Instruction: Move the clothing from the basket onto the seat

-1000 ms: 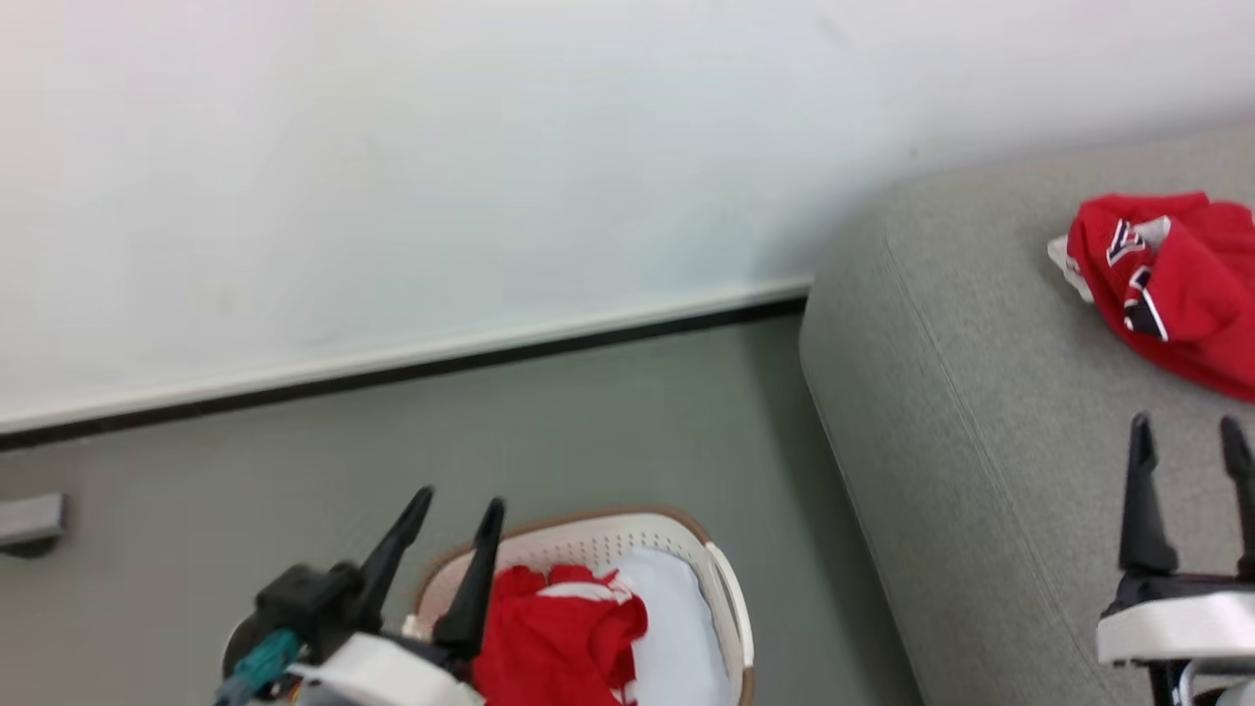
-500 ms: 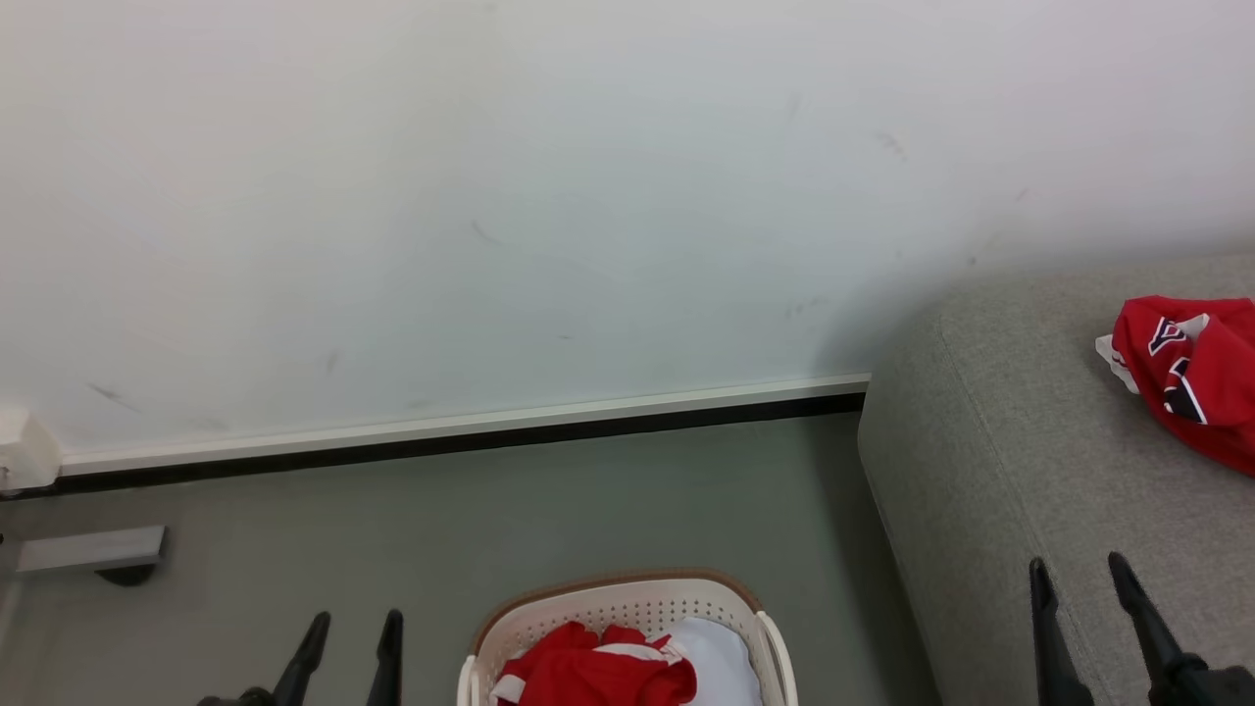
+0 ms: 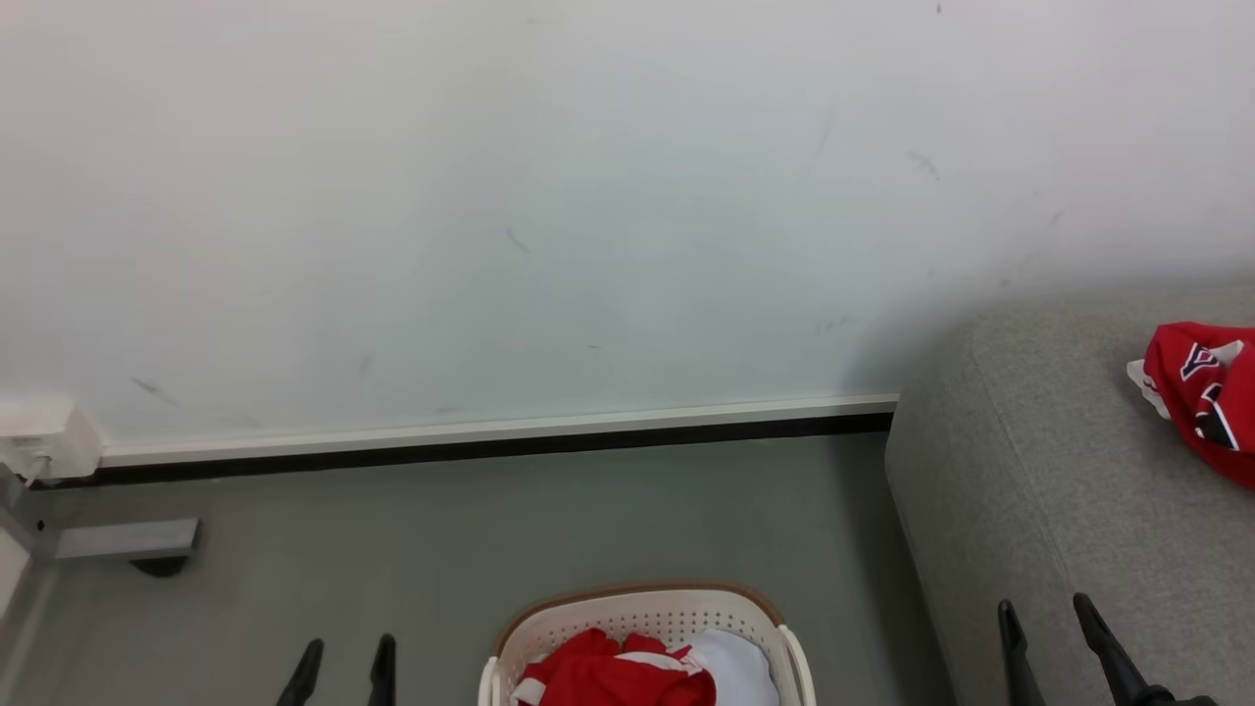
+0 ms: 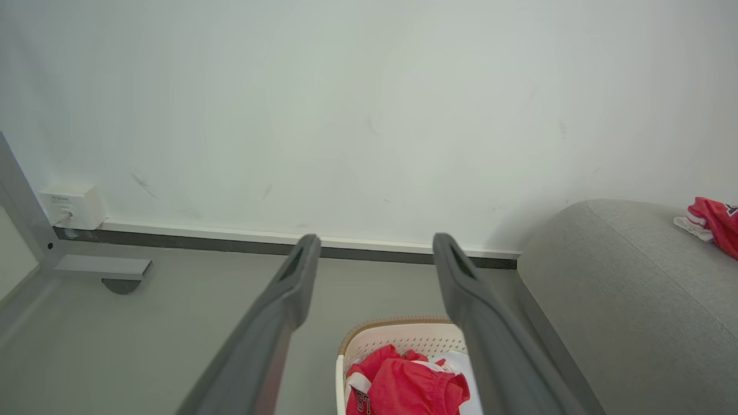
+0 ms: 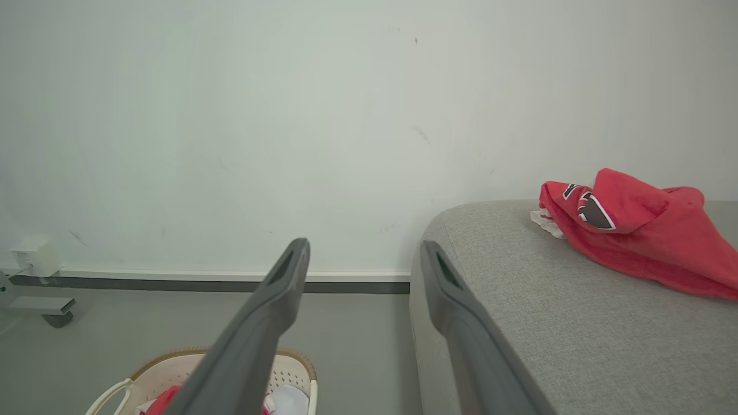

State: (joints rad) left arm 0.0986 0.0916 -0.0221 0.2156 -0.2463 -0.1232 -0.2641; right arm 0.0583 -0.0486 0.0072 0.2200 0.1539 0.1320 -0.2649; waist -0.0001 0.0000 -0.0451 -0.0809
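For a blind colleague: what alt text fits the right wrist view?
A red garment lies on a grey sofa at right. The right hand, open and empty, points toward a white wall; a basket with more red clothing sits on the floor.

Clothing (image 3: 1204, 397) on seat (image 3: 1059, 520), basket (image 3: 637, 616) on floor (image 3: 471, 529)

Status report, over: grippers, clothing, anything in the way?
Open and empty: left gripper, right gripper. One red garment on the seat; more clothing in the basket. Bare floor between basket and seat.
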